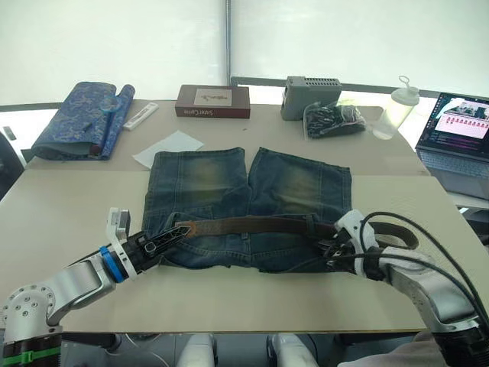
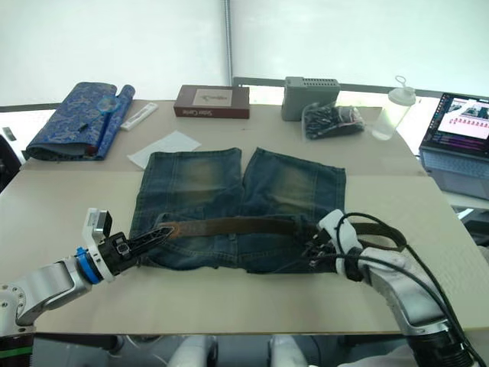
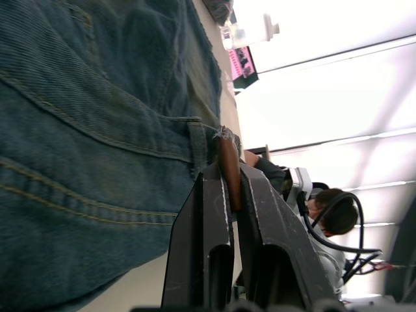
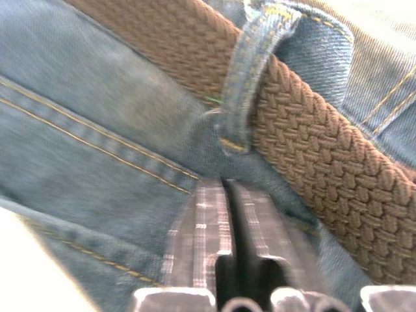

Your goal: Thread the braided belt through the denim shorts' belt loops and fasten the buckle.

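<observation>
Nearest the camera, the two grippers flank the waistband of the shorts [image 1: 244, 206], which lie flat on the table [image 1: 69, 214] with the waistband toward the near edge and the legs pointing away. Bare tabletop runs between the waistband and the near edge, and wide open room lies to the left of the shorts. On the left, the left gripper [image 1: 170, 237] has its fingers [image 3: 201, 214] clamped on the belt [image 1: 252, 225] at its tapered end, just inside the shorts' left edge; in the left wrist view the strap sits pinched between the fingers beside a loop [image 3: 198, 146]. The belt's long axis runs left to right along the waistband, and past the right edge of the shorts it curls into a loop on the table. Its buckle seems to lie behind the right arm, though this is hard to tell. The right gripper [image 1: 330, 248] rests on the right end of the waistband, its fingers [image 4: 198, 240] pressed together with nothing visible between them, just below another belt loop [image 4: 250, 71] with the braided strap passing under it. Along the far side stand a fabric roll [image 1: 76, 118], a box [image 1: 212, 101], a sheet of paper [image 1: 168, 147], a grey unit [image 1: 312, 95], a bottle [image 1: 397, 107] and a laptop [image 1: 458, 130], all but the paper well apart from the shorts.
</observation>
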Controlling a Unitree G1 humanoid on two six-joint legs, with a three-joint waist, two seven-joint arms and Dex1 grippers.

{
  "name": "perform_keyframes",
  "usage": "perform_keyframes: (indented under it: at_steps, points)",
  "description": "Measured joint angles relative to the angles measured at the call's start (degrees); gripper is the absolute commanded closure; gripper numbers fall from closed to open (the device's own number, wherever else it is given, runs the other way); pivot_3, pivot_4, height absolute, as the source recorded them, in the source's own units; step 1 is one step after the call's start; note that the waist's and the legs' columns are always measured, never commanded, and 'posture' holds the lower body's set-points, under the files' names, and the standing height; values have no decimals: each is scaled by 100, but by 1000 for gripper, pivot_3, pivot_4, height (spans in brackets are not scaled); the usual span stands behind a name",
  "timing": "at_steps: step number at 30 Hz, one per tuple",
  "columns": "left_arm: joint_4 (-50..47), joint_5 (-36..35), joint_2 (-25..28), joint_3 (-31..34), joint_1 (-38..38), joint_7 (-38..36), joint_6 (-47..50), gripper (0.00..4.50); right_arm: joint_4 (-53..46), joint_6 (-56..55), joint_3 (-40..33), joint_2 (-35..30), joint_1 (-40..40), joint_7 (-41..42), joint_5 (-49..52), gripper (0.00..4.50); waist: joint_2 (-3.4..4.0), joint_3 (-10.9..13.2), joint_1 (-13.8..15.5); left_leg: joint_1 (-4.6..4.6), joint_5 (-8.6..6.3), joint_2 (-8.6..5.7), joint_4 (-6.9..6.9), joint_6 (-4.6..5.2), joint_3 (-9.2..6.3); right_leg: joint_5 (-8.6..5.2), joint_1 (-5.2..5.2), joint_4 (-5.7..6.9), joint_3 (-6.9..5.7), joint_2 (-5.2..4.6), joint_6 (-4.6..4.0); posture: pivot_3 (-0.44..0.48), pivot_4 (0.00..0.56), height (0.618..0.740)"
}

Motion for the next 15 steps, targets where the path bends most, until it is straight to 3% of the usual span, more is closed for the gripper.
perform_keyframes:
  at_steps: [4,7,15]
  points:
    - [-9,9,-289,-518,-365,1,-220,4500,-744,839,-315,356,79,201,1633,1591,0,1,-1,-7,3,7,-3,5,-4,-1,-2,2,-6,11,-1,0,150,718]
    - [-4,11,-517,-833,-671,15,-412,4500,-983,1275,-316,829,23,-198,2356,1591,-2,1,-25,-7,3,6,-3,6,-2,0,-2,2,-4,11,-1,0,150,718]
    - [7,164,-930,-1417,-1077,32,-581,4500,-554,1492,-360,2342,-460,-1998,2994,1591,0,2,-36,-8,4,5,-1,7,-2,12,-5,2,-3,13,-3,0,150,718]
